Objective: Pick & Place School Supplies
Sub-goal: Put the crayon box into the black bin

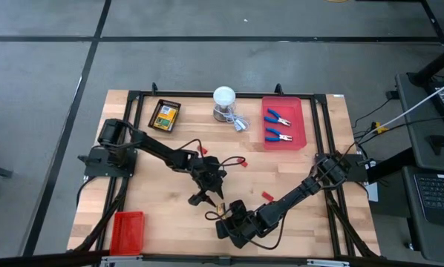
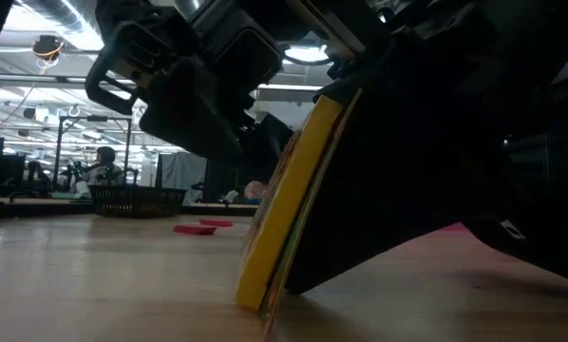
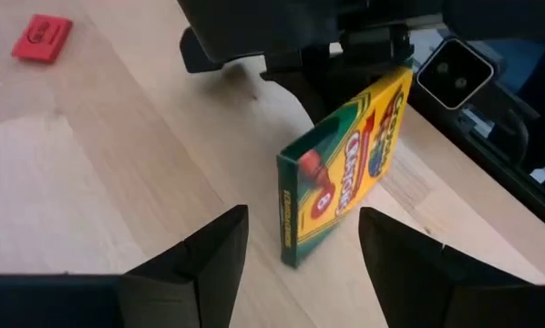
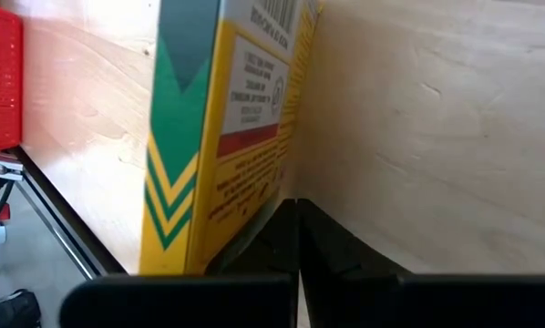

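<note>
A yellow-green crayon box (image 3: 345,173) stands on one edge on the wood near the table's front, tilted over. My right gripper (image 4: 297,205) is shut and lies against it, low over the table (image 1: 223,215). My left gripper (image 3: 302,219) is open; its two fingers stand on either side of the box's near end without touching it (image 1: 207,194). A second crayon box lies in a black tray (image 1: 165,115) at the far left. Two blue-handled pliers (image 1: 280,124) lie in a red tray at the far right. Small red blocks (image 1: 243,161) lie on the wood. My right gripper lies with the outer side of its shut fingers (image 4: 272,228) against the box's printed back face (image 4: 254,182), slanting down from the table's right. The box leans on them, tilted, with its lower edge (image 2: 255,299) on the table. No part of the box shows between the fingers.
A white round-topped container (image 1: 224,100) stands at the far middle. A flat red tray (image 1: 127,230) lies at the near left corner. One red block (image 3: 42,36) lies beyond the box, another (image 1: 266,196) beside my right arm. Bare wood lies left of the box.
</note>
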{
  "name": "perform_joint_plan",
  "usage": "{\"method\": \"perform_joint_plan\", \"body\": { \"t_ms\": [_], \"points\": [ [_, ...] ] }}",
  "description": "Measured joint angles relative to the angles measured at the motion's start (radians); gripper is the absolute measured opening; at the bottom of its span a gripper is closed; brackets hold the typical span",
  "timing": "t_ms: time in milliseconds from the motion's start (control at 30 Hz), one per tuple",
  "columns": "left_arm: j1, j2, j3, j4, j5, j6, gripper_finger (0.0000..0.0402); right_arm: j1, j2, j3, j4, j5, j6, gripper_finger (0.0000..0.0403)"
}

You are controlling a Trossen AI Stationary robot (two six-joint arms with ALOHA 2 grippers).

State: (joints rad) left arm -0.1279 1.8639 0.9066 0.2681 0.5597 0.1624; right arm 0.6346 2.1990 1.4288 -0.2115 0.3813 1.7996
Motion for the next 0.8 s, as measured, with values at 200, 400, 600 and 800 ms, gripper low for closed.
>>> {"method": "perform_joint_plan", "body": {
  "t_ms": [200, 400, 600, 800],
  "points": [
    [0.000, 0.034, 0.001, 0.063, 0.034, -0.022, 0.0207, 0.000, 0.000, 0.000, 0.002, 0.000, 0.000, 0.0000],
    [-0.001, 0.039, 0.001, 0.082, 0.053, -0.038, 0.0207, 0.000, -0.001, 0.001, 0.002, 0.000, 0.000, 0.0000],
    [-0.010, 0.039, 0.001, 0.109, 0.065, -0.047, 0.0185, -0.006, -0.002, 0.001, 0.002, 0.007, 0.000, 0.0000],
    [-0.023, 0.039, 0.002, 0.126, 0.063, -0.047, 0.0155, -0.013, -0.002, 0.002, 0.001, 0.015, 0.000, 0.0000]
  ]
}}
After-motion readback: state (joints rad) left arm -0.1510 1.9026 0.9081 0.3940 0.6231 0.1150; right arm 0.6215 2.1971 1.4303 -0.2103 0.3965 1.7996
